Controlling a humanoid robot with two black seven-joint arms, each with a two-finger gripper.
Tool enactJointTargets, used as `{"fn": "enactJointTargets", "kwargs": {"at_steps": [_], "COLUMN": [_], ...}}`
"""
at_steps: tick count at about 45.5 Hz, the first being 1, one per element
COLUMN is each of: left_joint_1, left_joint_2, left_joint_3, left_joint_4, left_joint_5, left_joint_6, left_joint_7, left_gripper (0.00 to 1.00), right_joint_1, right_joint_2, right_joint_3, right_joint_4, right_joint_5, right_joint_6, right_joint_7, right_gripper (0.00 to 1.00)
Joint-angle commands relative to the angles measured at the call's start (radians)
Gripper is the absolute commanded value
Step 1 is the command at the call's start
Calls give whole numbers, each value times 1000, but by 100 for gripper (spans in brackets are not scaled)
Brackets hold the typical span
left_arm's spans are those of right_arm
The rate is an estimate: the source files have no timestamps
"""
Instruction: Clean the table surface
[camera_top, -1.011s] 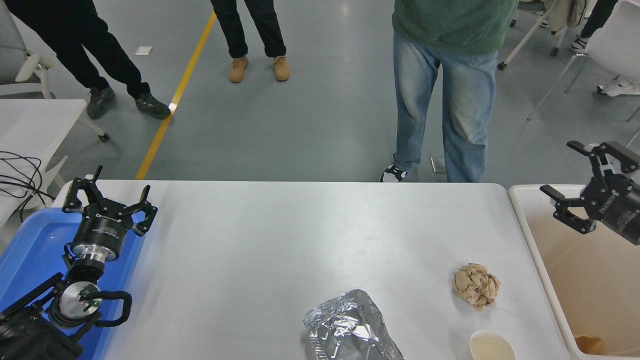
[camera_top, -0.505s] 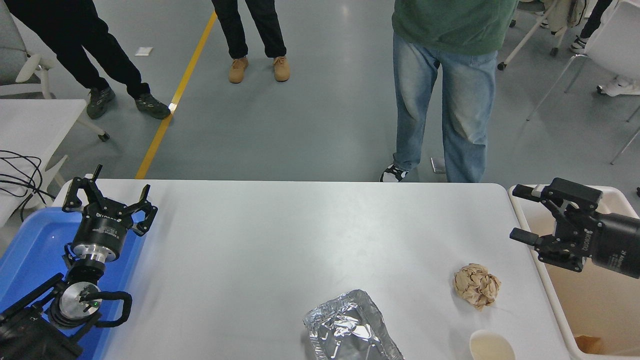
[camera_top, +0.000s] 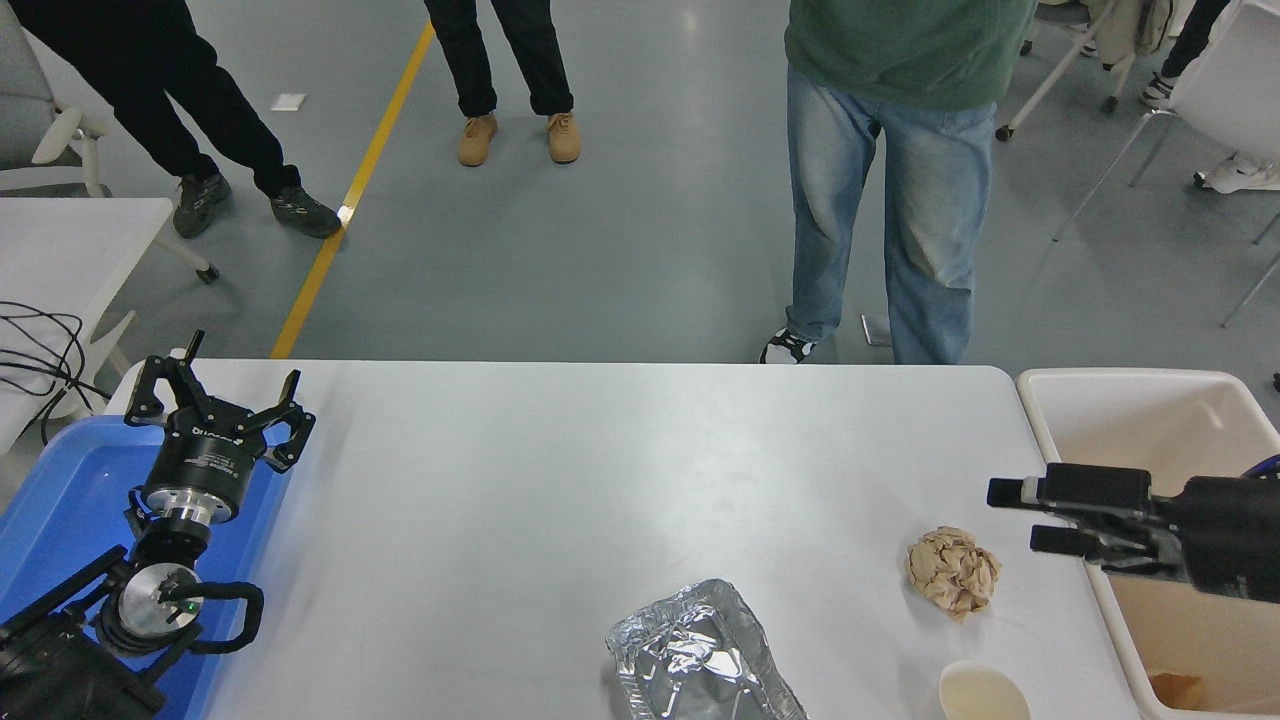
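Three scraps left on the table surface (camera_top: 600, 470) | head view: crumpled paper ball (camera_top: 953, 571), foil tray (camera_top: 700, 655), paper cup (camera_top: 984, 693), all near-centre to near-right | right gripper (camera_top: 1022, 516) fingers spread, well above the table, approach step | next: close in on a scrap, carry to beige bin (camera_top: 1135, 392) | left gripper (camera_top: 215, 400) parked over blue tray (camera_top: 60, 500), fingers spread

No legible text; left gripper (camera_top: 215, 405) w/ white lettering, too small to read.

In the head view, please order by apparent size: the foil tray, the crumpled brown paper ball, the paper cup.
1. foil tray, clearly largest, though cut by the bottom edge.
2. crumpled brown paper ball.
3. paper cup, partly cut off, so its rank against the ball is unsure.
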Motion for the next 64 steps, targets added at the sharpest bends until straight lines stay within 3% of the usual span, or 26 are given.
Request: {"fn": "enactJointTargets", "kwargs": {"at_steps": [1, 10, 23, 33, 49, 64], "left_joint_1": [0, 0, 0, 0, 0, 0], "left_joint_2": [0, 0, 0, 0, 0, 0], "left_joint_3": [0, 0, 0, 0, 0, 0], "left_joint_4": [0, 0, 0, 0, 0, 0], "left_joint_5": [0, 0, 0, 0, 0, 0], "left_joint_6": [0, 0, 0, 0, 0, 0], "left_joint_7": [0, 0, 0, 0, 0, 0], "left_gripper": [99, 99, 99, 99, 99, 99], "right_joint_1": [-7, -8, -8, -2, -8, -5], "right_joint_2": [-49, -61, -52, -16, -12, 16], "right_joint_3": [-28, -93, -143, -218, -268, -429], "right_joint_4": [65, 58, 35, 11, 2, -21], "right_joint_5": [-165, -243, -277, -280, -338, -398], "right_joint_6": [0, -58, -118, -190, -233, -367], "right_joint_7": [10, 42, 10, -71, -73, -70], "right_gripper": [100, 100, 100, 100, 100, 100]}}
